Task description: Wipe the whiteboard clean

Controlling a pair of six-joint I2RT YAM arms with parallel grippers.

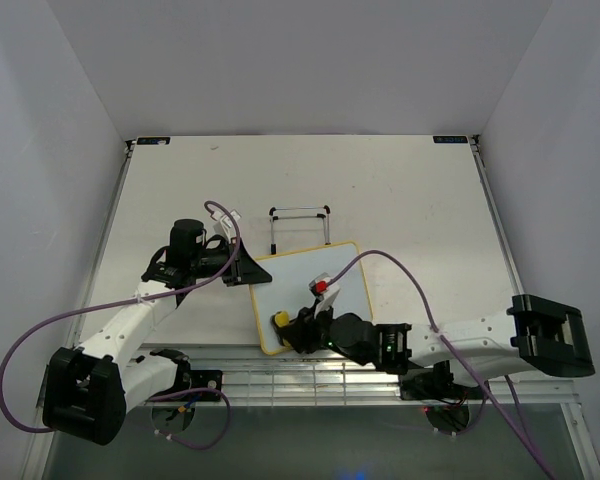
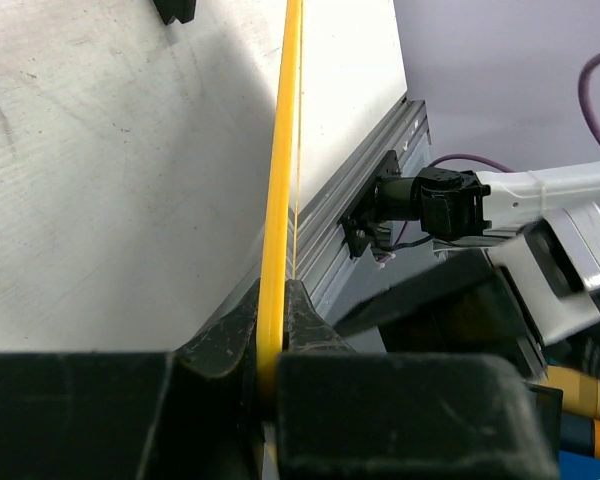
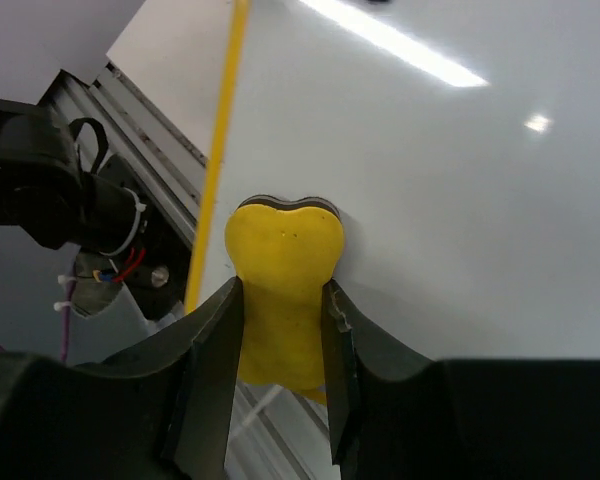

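Desk [image 1: 400, 190]: the whiteboard [image 1: 295, 280] lies at the near middle, just in front of the wire stand [image 1: 300, 225].

Left end effector [image 2: 275, 330]: closed on the board's yellow rim at its left edge, which steadies it.

Right end effector [image 3: 283, 300]: clamped on the yellow eraser [image 3: 283, 270]. The eraser is pressed against the board face at the near-left corner.

Progress: in my right wrist view, the surface around the eraser is clean white, with only glare. From above, most of the face looks white. One small red patch [image 1: 323, 286] sits near the middle, but it is part of my right arm, not ink.

Judgement: mostly done. What is left is a check of the far side.
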